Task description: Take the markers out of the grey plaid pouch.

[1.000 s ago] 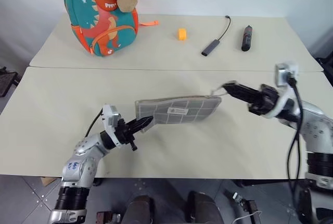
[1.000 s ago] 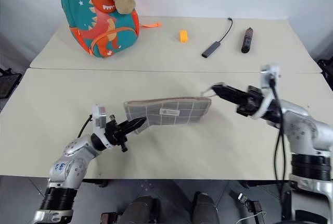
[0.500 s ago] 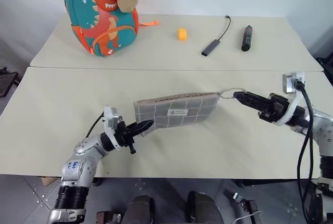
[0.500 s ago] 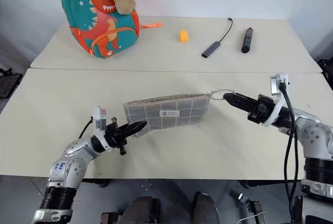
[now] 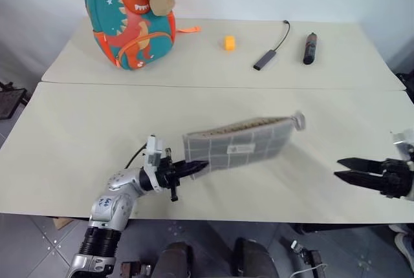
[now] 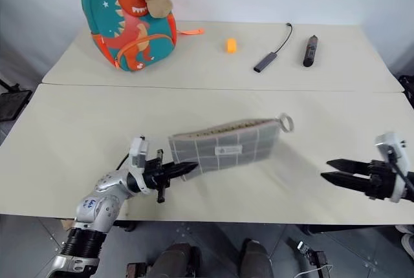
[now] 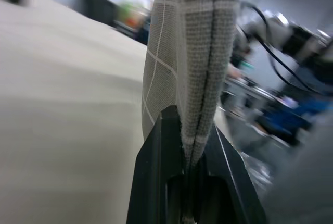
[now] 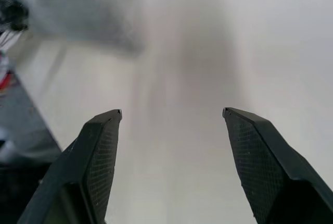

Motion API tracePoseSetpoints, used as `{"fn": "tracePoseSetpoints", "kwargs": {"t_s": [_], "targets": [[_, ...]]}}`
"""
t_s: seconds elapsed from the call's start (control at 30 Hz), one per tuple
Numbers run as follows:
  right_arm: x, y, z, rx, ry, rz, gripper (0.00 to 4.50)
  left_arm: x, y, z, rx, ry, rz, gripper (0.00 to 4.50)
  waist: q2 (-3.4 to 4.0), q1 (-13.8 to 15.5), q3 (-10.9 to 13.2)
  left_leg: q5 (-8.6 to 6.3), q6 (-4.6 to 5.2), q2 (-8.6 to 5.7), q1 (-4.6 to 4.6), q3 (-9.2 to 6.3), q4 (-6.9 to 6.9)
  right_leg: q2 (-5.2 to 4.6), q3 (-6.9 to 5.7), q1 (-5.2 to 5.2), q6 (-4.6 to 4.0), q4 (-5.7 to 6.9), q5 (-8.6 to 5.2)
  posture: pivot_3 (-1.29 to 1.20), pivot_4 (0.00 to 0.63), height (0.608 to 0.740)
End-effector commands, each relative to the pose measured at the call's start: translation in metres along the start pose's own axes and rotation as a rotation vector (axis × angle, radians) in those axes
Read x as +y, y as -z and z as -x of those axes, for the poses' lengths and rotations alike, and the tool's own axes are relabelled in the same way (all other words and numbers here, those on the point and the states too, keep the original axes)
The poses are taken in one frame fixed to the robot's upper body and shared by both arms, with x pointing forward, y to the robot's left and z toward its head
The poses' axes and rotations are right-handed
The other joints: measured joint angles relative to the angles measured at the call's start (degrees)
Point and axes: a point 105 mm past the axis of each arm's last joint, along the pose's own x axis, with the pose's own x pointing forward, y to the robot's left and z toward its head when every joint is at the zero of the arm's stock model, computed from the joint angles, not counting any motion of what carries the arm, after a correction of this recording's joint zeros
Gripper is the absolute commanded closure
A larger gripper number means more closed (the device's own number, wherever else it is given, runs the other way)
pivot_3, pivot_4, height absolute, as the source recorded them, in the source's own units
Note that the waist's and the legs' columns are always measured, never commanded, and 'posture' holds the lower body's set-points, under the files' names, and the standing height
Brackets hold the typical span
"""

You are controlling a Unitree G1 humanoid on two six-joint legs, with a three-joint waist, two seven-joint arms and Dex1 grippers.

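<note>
Here we see the pouch (image 5: 244, 144), grey w/ white grid lines, a small white label and a ring loop at its far end, held tilted above the table (image 5: 77, 136). Left gripper (image 5: 194, 167) pinches its near corner; right gripper (image 6: 331, 170) is spread, empty, well apart. Left wrist cam adds the fabric edge clamped betw. the fingers (image 7: 156, 172).

A teal dinosaur backpack (image 5: 131, 18) was stood upright at the far left of the back table (image 5: 194, 58). An orange block (image 5: 229, 42) was set near the middle, with a corded grey stick (image 5: 266, 58) and a dark cylinder (image 5: 308, 48) placed further right.
</note>
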Motion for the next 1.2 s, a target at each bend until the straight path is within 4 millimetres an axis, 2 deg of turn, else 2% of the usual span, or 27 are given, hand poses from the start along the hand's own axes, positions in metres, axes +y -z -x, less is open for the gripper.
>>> {"fn": "tracePoseSetpoints", "kwargs": {"t_s": [0.03, 0.1, 0.17, 0.27, 0.33, 0.4, 0.53, 0.7, 0.83, 1.1, 1.2], "targets": [[0.012, -0.053, 0.013, -0.073, 0.006, 0.168, 1.25, -0.013, 0.008, -0.007, 0.059, 0.093, -0.067, 4.50, 0.06, -0.1, 0.0, 0.00, 0.00, 0.03, 0.03, 0.08, 0.00, 0.00, 0.03, -0.01, 0.00, 0.00, 0.00, 0.00, 0.150, 0.740], [0.018, -0.065, 0.012, -0.048, -0.005, 0.251, 1.25, -0.013, 0.013, -0.006, 0.087, 0.097, -0.094, 4.50, 0.06, 0.0, 0.0, 0.00, -0.01, 0.07, 0.09, 0.13, 0.00, 0.01, 0.08, -0.01, 0.00, 0.02, 0.00, 0.00, 0.150, 0.740], [0.029, -0.087, 0.008, -0.067, -0.035, 0.322, 1.25, -0.011, 0.013, -0.005, 0.079, 0.082, -0.099, 4.50, 0.06, 0.1, 0.0, 0.00, -0.01, 0.07, 0.09, 0.13, 0.01, 0.01, 0.09, -0.01, 0.00, 0.02, 0.00, 0.00, 0.150, 0.740], [0.053, -0.112, -0.009, -0.088, -0.141, 0.414, 1.81, -0.009, 0.015, -0.003, 0.093, 0.069, -0.156, 4.50, 0.06, 0.1, 0.0, -0.01, -0.01, 0.07, 0.08, 0.12, 0.01, 0.00, 0.15, -0.04, 0.00, 0.02, 0.01, 0.00, 0.150, 0.740], [0.077, -0.118, -0.033, -0.082, -0.267, 0.474, 2.37, -0.007, 0.015, -0.003, 0.092, 0.054, -0.193, 4.50, 0.07, 0.0, 0.0, -0.01, -0.02, 0.10, 0.08, -0.04, 0.01, 0.01, 0.17, -0.07, -0.01, 0.01, 0.01, 0.00, 0.150, 0.740], [0.097, -0.111, -0.053, -0.054, -0.381, 0.521, 3.01, -0.002, 0.011, -0.006, 0.060, 0.005, -0.248, 4.50, 0.06, 0.1, 0.0, -0.02, -0.04, 0.14, 0.08, -0.30, 0.01, 0.03, 0.15, -0.08, -0.02, 0.01, 0.02, 0.00, 0.150, 0.740], [0.118, -0.098, -0.080, -0.072, -0.492, 0.563, 4.44, 0.006, 0.006, -0.011, 0.026, -0.055, -0.349, 4.50, -0.02, 0.7, 0.1, -0.05, -0.01, 0.00, -0.19, -0.38, 0.23, -0.01, -0.01, -0.06, -0.02, 0.00, 0.05, 0.00, 0.150, 0.740], [0.126, -0.083, -0.100, -0.064, -0.548, 0.602, 4.47, 0.010, 0.002, -0.013, 0.010, -0.080, -0.412, 4.50, -0.01, 0.7, 0.1, -0.10, 0.08, -0.07, -0.40, -0.42, 0.44, -0.03, -0.13, -0.08, 0.06, -0.01, 0.10, 0.00, 0.150, 0.740], [0.116, -0.080, -0.113, -0.071, -0.497, 0.598, 4.47, 0.008, 0.007, -0.014, 0.032, -0.053, -0.421, 4.50, -0.02, 0.3, 0.1, -0.10, 0.09, -0.07, -0.48, -0.39, 0.50, -0.02, -0.22, -0.08, 0.08, -0.01, 0.12, 0.00, 0.150, 0.740], [0.103, -0.071, -0.121, -0.003, -0.434, 0.620, 4.47, 0.006, 0.007, -0.013, 0.033, -0.045, -0.402, 4.50, -0.01, 0.3, 0.1, -0.09, 0.09, -0.07, -0.52, -0.42, 0.51, -0.02, -0.26, -0.10, 0.08, -0.01, 0.12, 0.00, 0.150, 0.740], [0.102, -0.059, -0.123, 0.084, -0.431, 0.636, 4.47, 0.003, 0.008, -0.014, 0.037, -0.019, -0.374, 4.50, -0.01, 0.3, 0.1, -0.09, 0.10, -0.07, -0.53, -0.42, 0.52, -0.02, -0.26, -0.10, 0.08, -0.01, 0.12, 0.00, 0.150, 0.740]]}}
